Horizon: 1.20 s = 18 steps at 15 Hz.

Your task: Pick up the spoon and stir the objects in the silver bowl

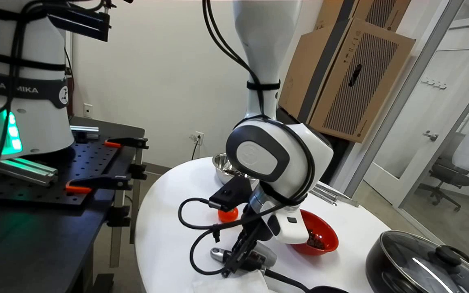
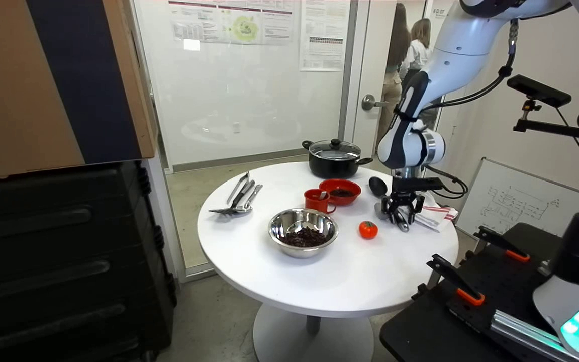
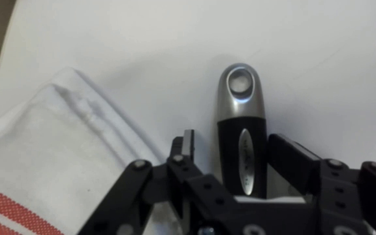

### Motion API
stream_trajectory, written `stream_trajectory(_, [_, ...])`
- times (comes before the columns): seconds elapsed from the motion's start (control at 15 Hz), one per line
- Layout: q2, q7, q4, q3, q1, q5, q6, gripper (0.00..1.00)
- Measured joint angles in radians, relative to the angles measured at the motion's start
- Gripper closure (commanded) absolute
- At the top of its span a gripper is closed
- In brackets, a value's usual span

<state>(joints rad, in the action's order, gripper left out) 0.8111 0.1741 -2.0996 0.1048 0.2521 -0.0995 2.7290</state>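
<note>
The spoon (image 3: 242,111) lies on the white table. In the wrist view its silver handle end and dark grip run between my fingers, and its head is hidden. Its black head (image 2: 381,210) shows in an exterior view. My gripper (image 3: 231,135) is open around the handle, low at the table. The right finger is against or very near the grip; the left finger is apart from it. The gripper also shows in both exterior views (image 1: 236,264) (image 2: 403,215). The silver bowl (image 2: 292,250) holds small dark pieces (image 2: 305,237); the arm partly hides the bowl (image 1: 220,165) in an exterior view.
A white towel with red stripes (image 3: 64,156) lies left of the gripper. A tomato (image 2: 368,230), red mug (image 2: 316,202), red bowl (image 2: 351,197) and lidded pot (image 2: 332,166) stand around. Several utensils (image 2: 243,195) lie at the table's far side.
</note>
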Motion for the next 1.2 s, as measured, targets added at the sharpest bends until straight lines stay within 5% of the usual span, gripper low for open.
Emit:
stream_trajectory(0.2, [0.000,0.000,0.002,-0.007,0.000,-0.008,0.000,0.90])
stream_trajectory(0.87, [-0.013,-0.002,-0.007,-0.011,0.004,-0.049,0.003,0.90])
stream_trajectory(1.2, [-0.134,-0.057,-0.092,-0.011,0.006,-0.049,0.013,0.90])
